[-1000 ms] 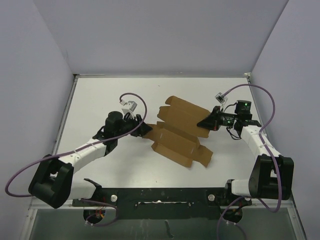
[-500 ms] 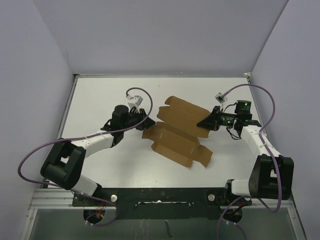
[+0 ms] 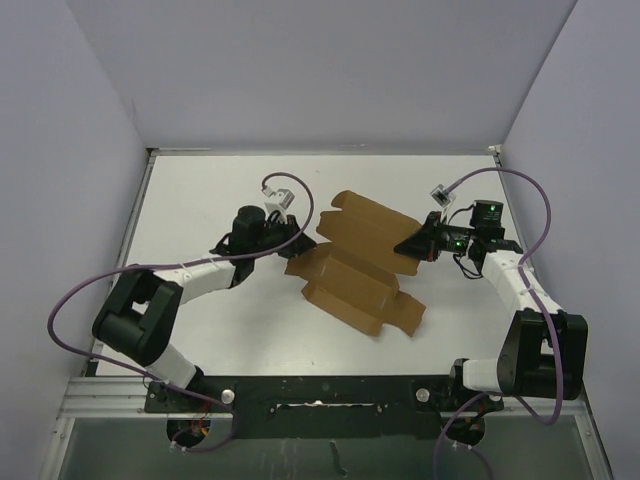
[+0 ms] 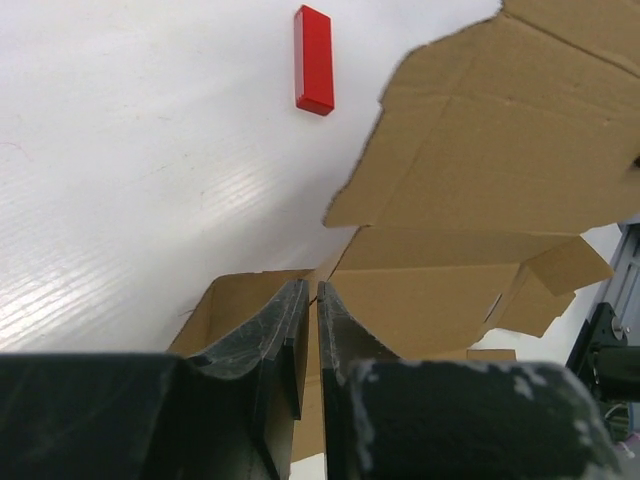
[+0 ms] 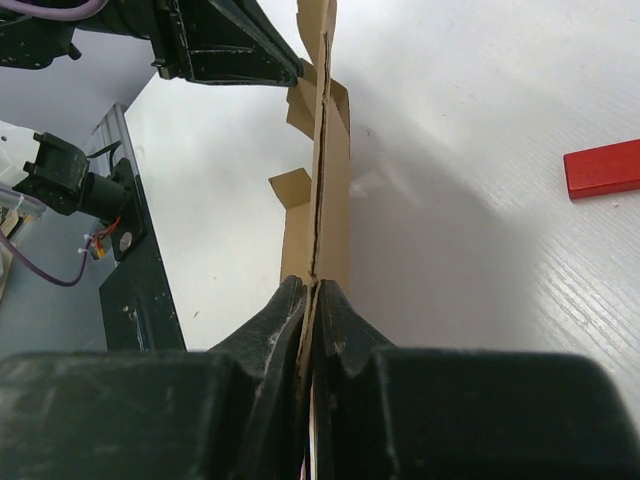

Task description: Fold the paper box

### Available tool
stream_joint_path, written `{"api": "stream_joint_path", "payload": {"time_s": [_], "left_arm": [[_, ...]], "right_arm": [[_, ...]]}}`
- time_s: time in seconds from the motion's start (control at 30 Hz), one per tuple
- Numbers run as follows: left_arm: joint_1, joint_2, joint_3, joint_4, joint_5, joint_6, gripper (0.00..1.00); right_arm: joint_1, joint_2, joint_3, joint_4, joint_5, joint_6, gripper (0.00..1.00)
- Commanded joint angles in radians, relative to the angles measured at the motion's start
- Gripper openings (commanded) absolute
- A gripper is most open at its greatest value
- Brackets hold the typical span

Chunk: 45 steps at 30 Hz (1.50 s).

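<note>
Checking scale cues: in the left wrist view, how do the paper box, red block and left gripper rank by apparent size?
1-2. paper box and left gripper: similar areas, with the gripper right at the lens, so unranked.
3. red block: clearly smallest.

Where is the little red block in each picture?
Top view: not in sight.
Left wrist view: the red block lies near the top, left of middle.
Right wrist view: the red block is at the right edge, above middle.
Shared landmark: the brown paper box shows in all three.
</note>
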<state>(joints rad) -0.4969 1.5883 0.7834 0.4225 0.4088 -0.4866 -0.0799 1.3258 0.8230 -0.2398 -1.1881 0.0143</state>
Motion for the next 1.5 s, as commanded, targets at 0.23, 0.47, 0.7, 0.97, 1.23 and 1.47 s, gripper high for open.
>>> {"api": "stream_joint_path", "payload": {"time_s": [0.23, 0.47, 0.7, 0.97, 1.23, 1.47], "left_arm": [[-0.082, 0.026, 0.036, 0.085, 0.076, 0.003, 0.09], [-0.107, 0.094, 0.064, 0.126, 0.07, -0.026, 0.1], [-0.115, 0.126, 0.092, 0.158, 0.065, -0.047, 0.13], [-0.083, 0.013, -0.042, 0.215, 0.062, -0.064, 0.18], [-0.074, -0.277, -0.291, 0.253, -0.076, -0.136, 0.38], [-0.074, -0.53, -0.427, 0.06, -0.192, -0.131, 0.7]], "right_arm": [[-0.003, -0.029, 0.039, 0.028, -0.017, 0.002, 0.0], [-0.004, -0.03, 0.034, 0.04, -0.025, 0.012, 0.0], [-0.005, -0.031, 0.036, 0.041, -0.025, 0.012, 0.0], [-0.006, -0.038, 0.048, 0.009, -0.014, -0.023, 0.0], [-0.018, -0.075, 0.071, -0.043, -0.03, -0.097, 0.0], [-0.027, -0.078, 0.075, -0.056, -0.078, -0.122, 0.0]]}}
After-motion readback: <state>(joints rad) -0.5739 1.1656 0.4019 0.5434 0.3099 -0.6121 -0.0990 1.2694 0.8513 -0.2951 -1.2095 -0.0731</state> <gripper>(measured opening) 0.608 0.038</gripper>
